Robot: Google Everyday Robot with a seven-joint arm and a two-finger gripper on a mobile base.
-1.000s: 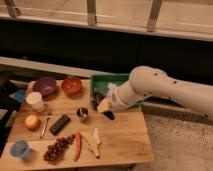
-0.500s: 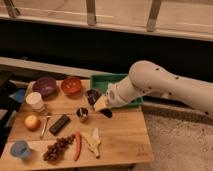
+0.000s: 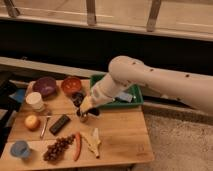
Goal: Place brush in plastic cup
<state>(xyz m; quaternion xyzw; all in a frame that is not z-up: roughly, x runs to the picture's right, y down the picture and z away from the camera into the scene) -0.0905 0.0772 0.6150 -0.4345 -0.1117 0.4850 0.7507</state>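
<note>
My gripper [image 3: 84,108] hangs over the middle of the wooden table [image 3: 120,137], high above the small steel cup [image 3: 84,118]. It is shut on the brush [image 3: 78,99], which shows only as a dark piece sticking up and left from the gripper's tip. The rest of the brush is hidden by the gripper. The light-blue plastic cup [image 3: 20,148] stands upright at the table's front left corner, far to the left of and below the gripper.
A purple bowl [image 3: 46,86], an orange bowl [image 3: 71,85] and a white cup [image 3: 35,101] stand at the back left. A green tray [image 3: 134,99] lies under the arm. An apple [image 3: 32,121], metal utensil [image 3: 44,125], black bar [image 3: 60,124], grapes [image 3: 57,147], carrot [image 3: 77,146] and banana [image 3: 93,142] lie between.
The gripper has moved left from the green tray's edge to above the steel cup, carrying the dark brush with it. Nothing on the table has moved.
</note>
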